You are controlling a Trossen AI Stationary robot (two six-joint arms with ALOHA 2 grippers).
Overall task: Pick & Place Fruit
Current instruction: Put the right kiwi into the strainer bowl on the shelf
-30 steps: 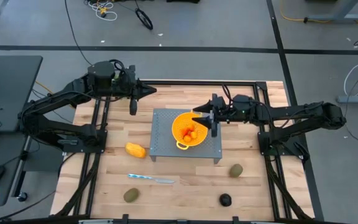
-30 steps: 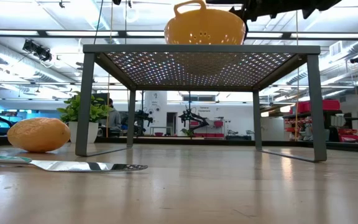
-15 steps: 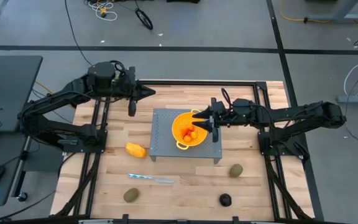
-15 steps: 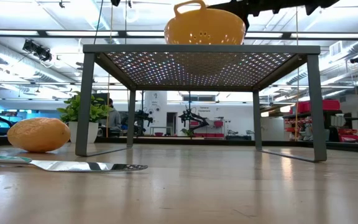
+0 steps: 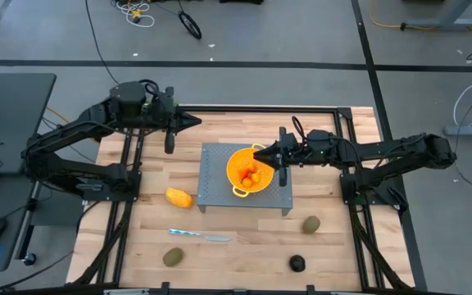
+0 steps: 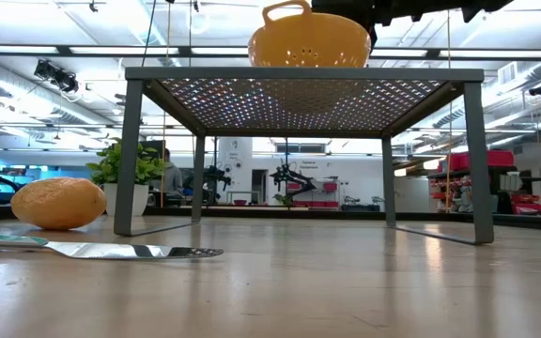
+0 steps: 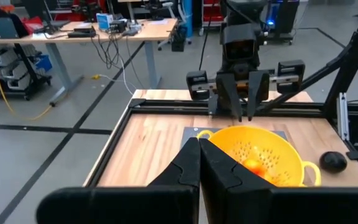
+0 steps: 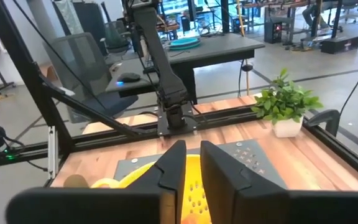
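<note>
Our right tool (image 5: 260,151) hangs over the orange colander (image 5: 249,170) on the grey rack (image 5: 211,190), fingers narrowly apart, holding nothing. Our left tool (image 5: 195,120) waits pressed together beyond the rack. Small orange-red fruit (image 5: 252,174) lie in the colander; the yellow-orange oblong (image 5: 179,197), two kiwis (image 5: 310,224) and dark round fruit (image 5: 297,263) lie on the bench (image 5: 334,254) around the rack.

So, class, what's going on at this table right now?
The right gripper hangs over the orange colander on the grey rack, carrying nothing; small orange-red fruits already lie inside. The left gripper waits shut, back from the rack. A yellow-orange fruit, two kiwis and a dark fruit remain on the table.
</note>
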